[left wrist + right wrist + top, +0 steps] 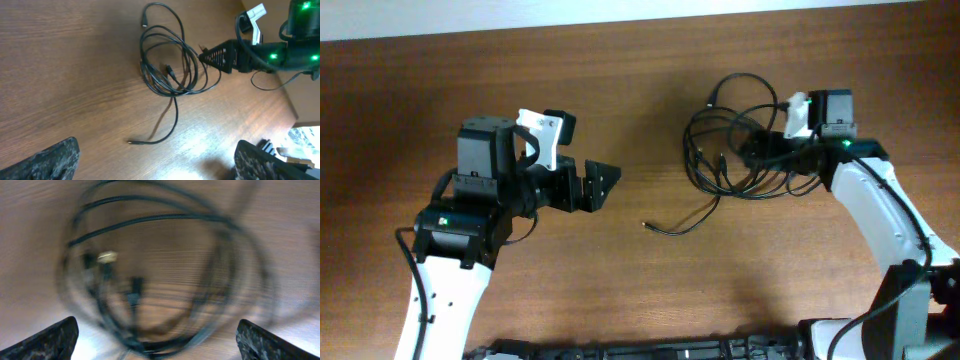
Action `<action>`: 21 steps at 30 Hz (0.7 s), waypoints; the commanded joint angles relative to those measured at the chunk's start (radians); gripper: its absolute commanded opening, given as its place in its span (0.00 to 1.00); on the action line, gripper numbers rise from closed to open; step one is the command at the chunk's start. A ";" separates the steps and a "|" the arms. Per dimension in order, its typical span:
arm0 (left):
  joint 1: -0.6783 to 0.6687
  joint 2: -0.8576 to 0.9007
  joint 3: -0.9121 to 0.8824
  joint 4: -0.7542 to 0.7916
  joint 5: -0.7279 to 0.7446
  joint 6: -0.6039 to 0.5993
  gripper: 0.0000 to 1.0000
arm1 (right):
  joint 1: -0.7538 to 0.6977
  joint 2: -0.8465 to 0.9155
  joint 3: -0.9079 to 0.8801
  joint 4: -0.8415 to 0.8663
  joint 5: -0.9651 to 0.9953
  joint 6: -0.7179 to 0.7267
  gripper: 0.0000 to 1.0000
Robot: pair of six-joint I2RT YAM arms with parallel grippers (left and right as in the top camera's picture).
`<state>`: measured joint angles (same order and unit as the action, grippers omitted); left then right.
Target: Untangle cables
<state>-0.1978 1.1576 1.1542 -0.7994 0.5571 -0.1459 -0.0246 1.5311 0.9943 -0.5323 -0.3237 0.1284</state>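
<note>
My left hand: fingers spread wide, nothing held, well apart from cables. My right hand: fingers spread too, over tangle. Cables lie in tangled loops on tabletop; one strand trails toward centre.

cables: thin, black; loose overlapping loops in one tangle; flat on the table, right side
plug end: metal-tipped; one cord trails leftward out of the tangle
</note>
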 commanded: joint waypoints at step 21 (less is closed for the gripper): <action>0.011 0.006 0.009 0.040 -0.114 -0.027 0.99 | 0.481 0.238 -0.002 0.172 -0.289 -0.200 0.12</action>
<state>-0.1978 1.1580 1.1538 -0.7853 0.4850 -0.1467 0.3492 1.7657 0.9939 -0.3660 -0.5323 -0.0631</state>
